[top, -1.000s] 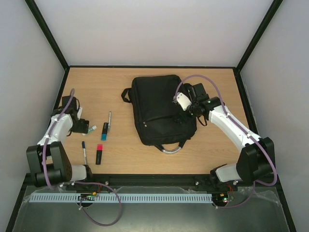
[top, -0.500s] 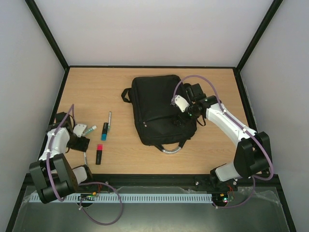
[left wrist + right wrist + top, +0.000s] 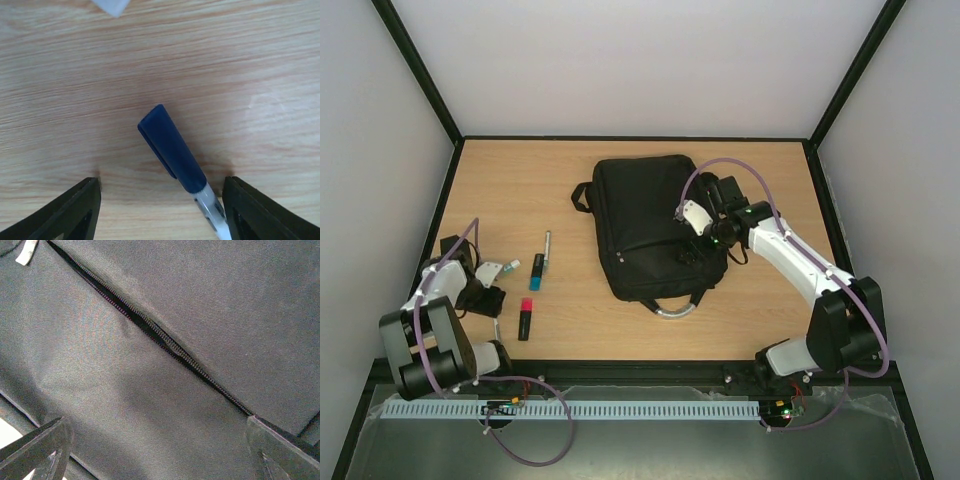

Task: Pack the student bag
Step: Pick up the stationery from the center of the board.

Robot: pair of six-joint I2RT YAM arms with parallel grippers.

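student bag (image 3: pixel 645 225), zip (image 3: pixel 150 330) barely parted — pen (image 3: pixel 172 150) cropped

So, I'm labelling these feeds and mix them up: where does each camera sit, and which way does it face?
Top external: fixed above and behind the bases, looking down on the wooden table and large black fabric backpack; left arm and right arm show.
Left wrist: on the left arm, facing down at a blue-capped pen; left arm's black fingers at bottom corners.
Right wrist: on the right arm, facing down onto the backpack's zip; right arm's black fingers at bottom corners.
Shared: the backpack, in top and right wrist.
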